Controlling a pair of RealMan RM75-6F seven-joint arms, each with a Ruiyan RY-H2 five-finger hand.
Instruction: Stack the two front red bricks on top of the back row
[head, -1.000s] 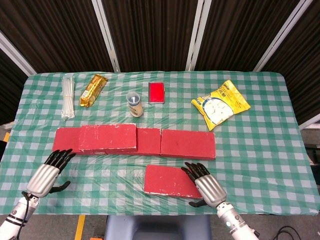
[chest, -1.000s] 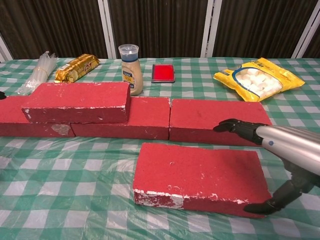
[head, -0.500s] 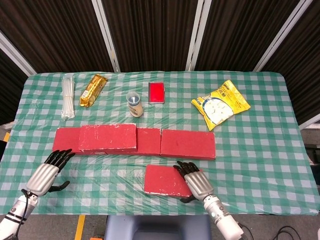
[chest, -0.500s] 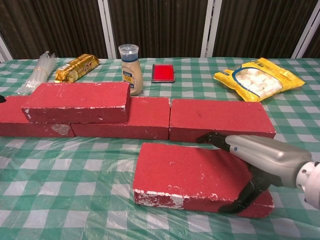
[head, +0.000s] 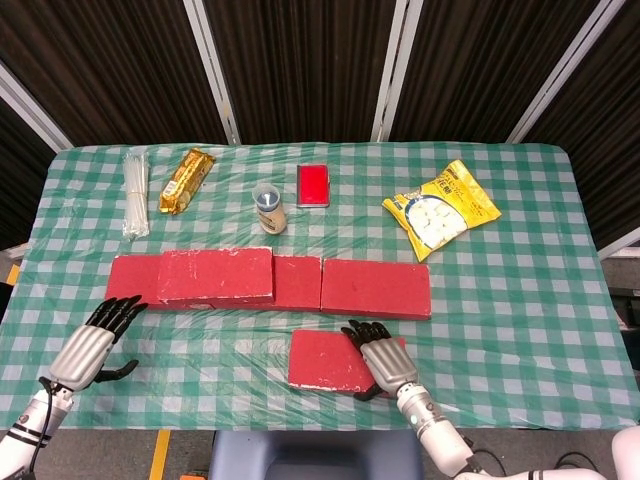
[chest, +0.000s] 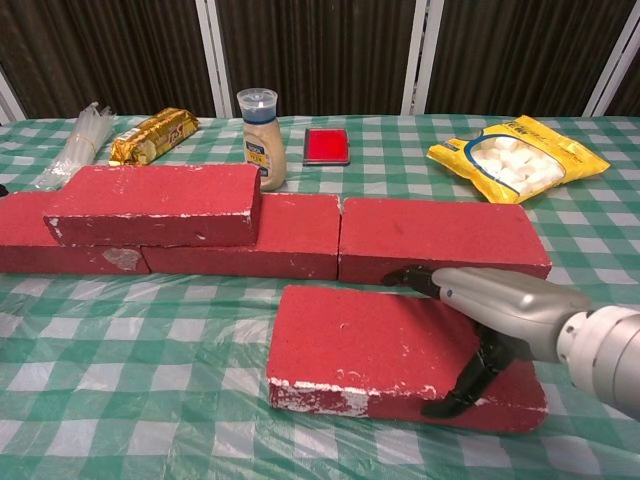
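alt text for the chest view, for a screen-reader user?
The robot's right hand lies across the right end of a loose front red brick, fingers over the far edge and thumb on the near face. Behind it runs a back row of red bricks, with one stacked brick on its left part, on a green checked tablecloth.

Red bricks: 5 visible. Back row: 3 flat on the table, i.e. left brick (head: 135, 279), middle brick (head: 297, 283), right brick (head: 376, 289). 1 stacked brick (head: 216, 276) sits on top, over the left/middle pair. 1 front brick (head: 330, 360) lies alone, near side.

Far side, 1 of each: bundle of white sticks (head: 134, 193) far left, gold snack bar (head: 187, 180), small jar (head: 269, 209), red card case (head: 313, 185), yellow marshmallow bag (head: 441, 209) far right.

Hands: 2. Left hand (head: 93, 343) near left, right hand (head: 381, 357) near right.
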